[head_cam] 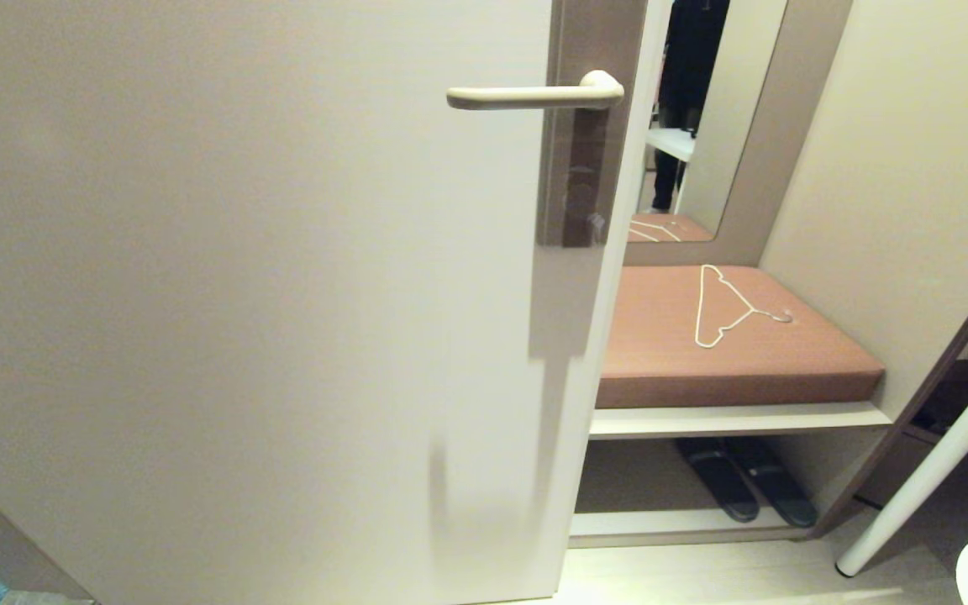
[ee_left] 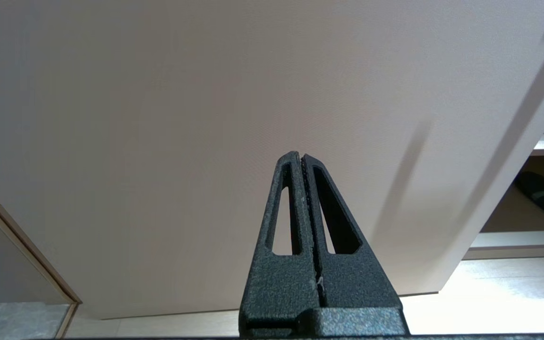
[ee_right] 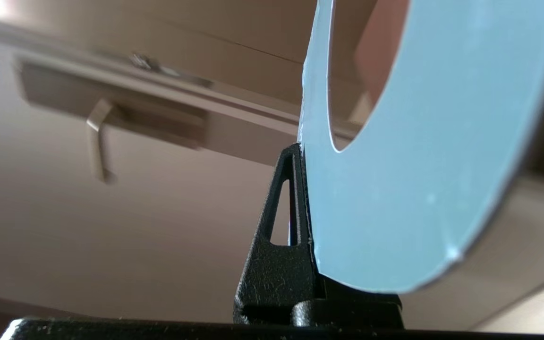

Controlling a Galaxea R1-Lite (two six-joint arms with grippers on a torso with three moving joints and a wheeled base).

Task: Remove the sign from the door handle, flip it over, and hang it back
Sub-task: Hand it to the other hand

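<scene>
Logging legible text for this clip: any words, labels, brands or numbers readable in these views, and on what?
None can be read.
The sign, shut in the right pincer: only its plain light-blue face around the hole shows, no lettering.
The door handle and its plate: no markings visible.

door handle (head_cam: 534,96) bare and reachable, door (head_cam: 240,294) face behind it
</scene>
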